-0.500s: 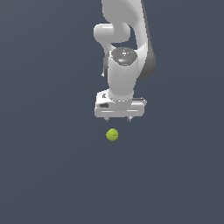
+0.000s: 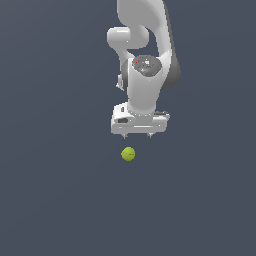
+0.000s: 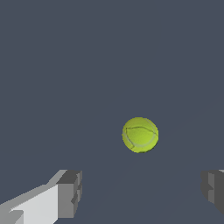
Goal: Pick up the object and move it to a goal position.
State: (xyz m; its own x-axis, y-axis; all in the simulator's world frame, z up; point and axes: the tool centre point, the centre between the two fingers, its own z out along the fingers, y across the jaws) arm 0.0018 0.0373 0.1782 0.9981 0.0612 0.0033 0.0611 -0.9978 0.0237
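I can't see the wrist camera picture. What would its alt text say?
A small yellow-green tennis ball with thin curved seams lies alone on a plain dark grey surface. Two grey fingertips of the robot's open jaws frame the picture's edge, wide apart and not touching the ball.

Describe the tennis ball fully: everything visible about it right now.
The tennis ball is small, round and yellow-green, with thin curved seam lines across a matte, felt-like surface. It appears to lie alone on the flat dark grey floor, with nothing else touching it. The white gripper hangs over it with jaws open wider than the ball. In the exterior view the ball sits just below the gripper, slightly toward that view's left.
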